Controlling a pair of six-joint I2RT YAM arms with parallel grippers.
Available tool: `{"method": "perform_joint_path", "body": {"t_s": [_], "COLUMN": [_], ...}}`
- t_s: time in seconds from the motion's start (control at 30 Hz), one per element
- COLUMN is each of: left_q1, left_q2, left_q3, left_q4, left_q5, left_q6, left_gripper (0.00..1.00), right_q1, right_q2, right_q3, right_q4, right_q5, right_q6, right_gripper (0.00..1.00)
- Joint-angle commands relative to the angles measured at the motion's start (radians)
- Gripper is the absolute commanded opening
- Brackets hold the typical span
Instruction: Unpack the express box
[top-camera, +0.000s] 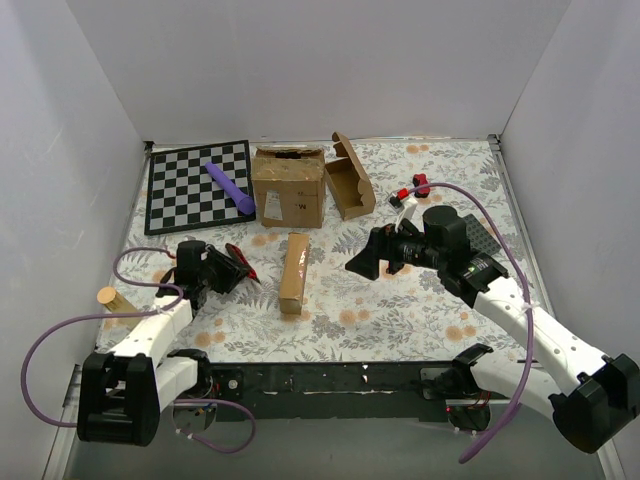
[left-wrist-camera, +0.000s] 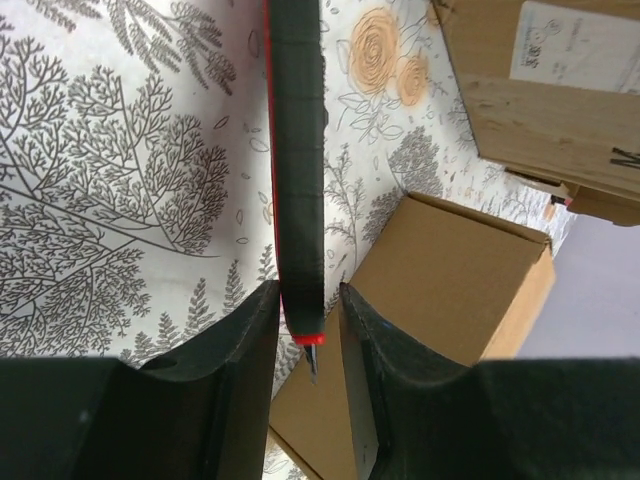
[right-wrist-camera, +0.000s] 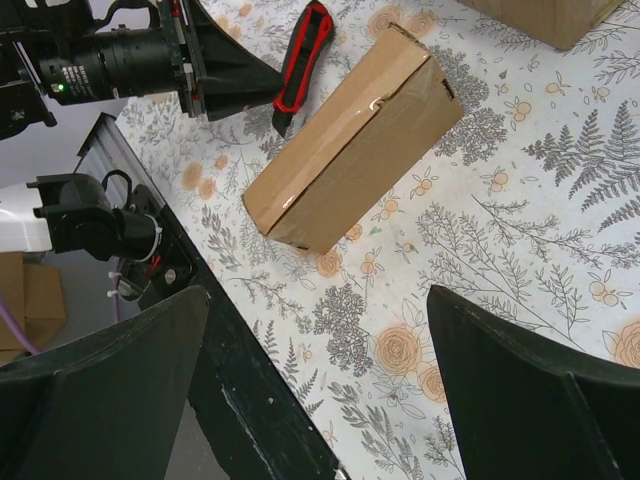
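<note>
While the left end effector (left-wrist-camera: 308, 300) narrowly straddles the knife (left-wrist-camera: 300, 150), grip uncertain, the right end effector (right-wrist-camera: 318, 300), spread wide, should probably pin the box (right-wrist-camera: 350, 140) before any cut.

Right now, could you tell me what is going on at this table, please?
The left gripper has its fingers on either side of a red and black box cutter, though I cannot tell whether it is gripping it firmly. The small brown box lies closed on the table beside the cutter and has not been opened yet. The right gripper hovers wide open on the box's other side, holding nothing.
</note>
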Motion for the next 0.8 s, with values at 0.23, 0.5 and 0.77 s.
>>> {"method": "perform_joint_path", "body": {"t_s": [0.23, 0.5, 0.77], "left_q1": [0.016, 0.013, -0.076], "left_q2": [-0.065, -0.150, -0.096], "left_q3": [-0.029, 0.203, 0.191], "left_q4": [-0.061, -0.197, -0.072], "left_q5": [0.012, 0.062, 0.135], "left_q6": [0.036, 0.104, 0.085], "left_gripper": [0.41, 0.53, 0.49], "right_q1": [-0.001, 0.000, 0.002], "right_q2": [0.019, 0.062, 0.215], "right_q3": [0.023, -0.025, -0.036], "right_q4": [0.023, 0.106, 0.256], "right_q5": [0.031, -0.016, -0.061], "right_q6": [-0.023, 0.043, 0.178], "right_gripper": [0.98, 0.98, 0.51]}}
